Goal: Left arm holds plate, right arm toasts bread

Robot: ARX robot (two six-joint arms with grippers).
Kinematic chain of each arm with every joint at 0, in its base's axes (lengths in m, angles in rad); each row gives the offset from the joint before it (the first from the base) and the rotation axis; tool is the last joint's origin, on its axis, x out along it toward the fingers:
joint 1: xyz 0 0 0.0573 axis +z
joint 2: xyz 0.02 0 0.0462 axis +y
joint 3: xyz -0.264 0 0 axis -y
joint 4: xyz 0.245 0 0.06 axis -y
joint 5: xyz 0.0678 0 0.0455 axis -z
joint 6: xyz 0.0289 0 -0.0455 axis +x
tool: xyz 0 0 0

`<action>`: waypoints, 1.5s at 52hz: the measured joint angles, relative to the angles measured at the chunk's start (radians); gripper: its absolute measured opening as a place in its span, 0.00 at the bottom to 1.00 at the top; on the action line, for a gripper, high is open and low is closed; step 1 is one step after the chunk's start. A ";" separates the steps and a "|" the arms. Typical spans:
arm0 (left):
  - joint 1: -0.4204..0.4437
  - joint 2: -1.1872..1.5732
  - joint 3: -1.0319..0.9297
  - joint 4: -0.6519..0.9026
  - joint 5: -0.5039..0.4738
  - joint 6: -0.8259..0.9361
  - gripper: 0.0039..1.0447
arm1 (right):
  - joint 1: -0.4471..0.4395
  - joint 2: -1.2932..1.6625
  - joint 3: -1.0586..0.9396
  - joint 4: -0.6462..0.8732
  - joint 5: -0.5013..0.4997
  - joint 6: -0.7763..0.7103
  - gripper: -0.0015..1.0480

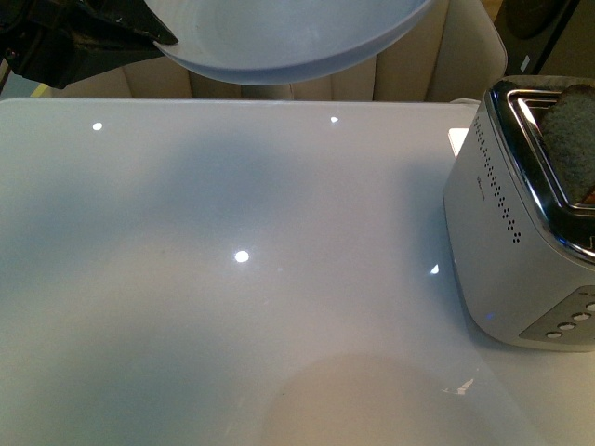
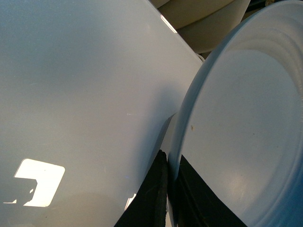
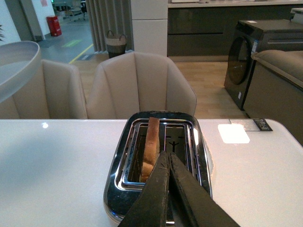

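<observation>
Pinching likely slick, breakable plate [image 2: 236, 132] by its rim in left gripper [image 2: 171, 163] — right gripper [image 3: 165, 156] closed, empty, beside soft bread [image 3: 151, 135] in toaster [image 3: 118, 179].

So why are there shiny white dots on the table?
Front view: small dots are glare on the glossy white table, shadowed at left; left wrist view: a square glare patch; right wrist view: one bright patch by the silver toaster.

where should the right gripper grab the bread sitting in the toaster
Grip the bread by its top edge, the only part standing above the slot. Come straight down from above, one finger on each flat face: the slice stands upright and the toaster walls close off its sides.
</observation>
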 joint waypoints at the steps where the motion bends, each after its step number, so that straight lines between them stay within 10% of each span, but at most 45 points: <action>1: 0.000 0.000 0.000 0.000 0.000 0.000 0.03 | 0.000 0.000 0.000 0.000 0.000 0.000 0.08; 28: 0.000 0.000 0.000 0.000 0.000 0.000 0.03 | 0.000 -0.001 0.000 0.000 0.000 0.000 0.93; 53: 0.026 0.000 0.085 -0.128 -0.051 0.068 0.03 | 0.000 -0.001 0.000 0.000 0.000 0.000 0.91; 78: 0.408 0.132 0.088 -0.053 0.044 0.336 0.03 | 0.000 -0.002 0.000 0.000 0.000 0.000 0.91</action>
